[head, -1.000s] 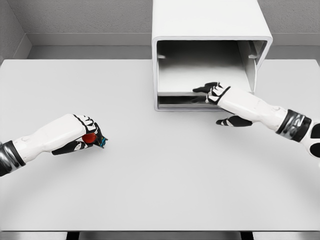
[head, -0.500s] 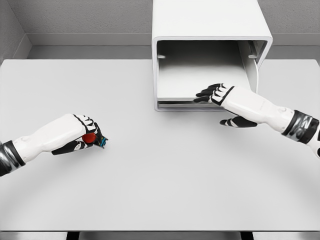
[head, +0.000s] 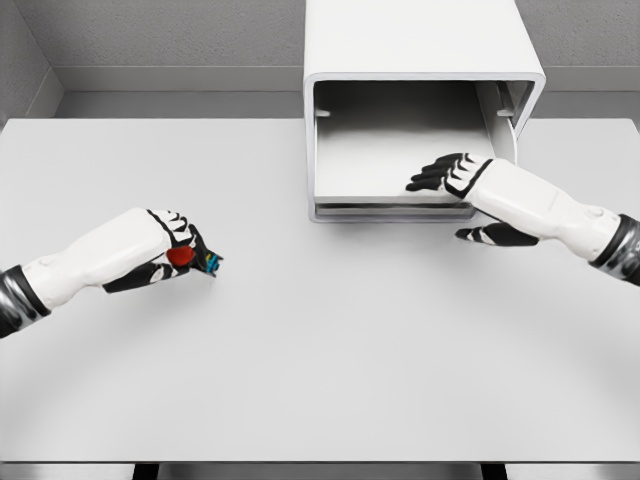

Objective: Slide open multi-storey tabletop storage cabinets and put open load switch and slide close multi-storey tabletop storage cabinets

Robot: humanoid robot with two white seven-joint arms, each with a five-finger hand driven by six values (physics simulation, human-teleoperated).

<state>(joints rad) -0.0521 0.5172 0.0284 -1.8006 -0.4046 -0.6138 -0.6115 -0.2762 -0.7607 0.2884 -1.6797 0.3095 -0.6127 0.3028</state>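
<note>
The white tabletop cabinet (head: 420, 40) stands at the back centre, its front open. Its lower drawer tray (head: 370, 165) is slid out a little past the cabinet's front. My right hand (head: 452, 182) reaches in from the right. Its fingers (head: 432, 176) are stretched over the tray's right front part, and its thumb (head: 485, 235) is low in front of the tray. It grips nothing that I can see. At the left, my left hand (head: 192, 258) is shut on the load switch (head: 182, 257), a small red part with blue and black bits, just above the table.
The white table (head: 320, 350) runs from the grey back wall to its near edge at the bottom of the view. The cabinet's right side wall (head: 512, 110) stands just above my right wrist.
The drawer tray has slid outward toward me. My right hand then shifted right and slightly back over it. My left hand rose a little and moved right with the switch.
</note>
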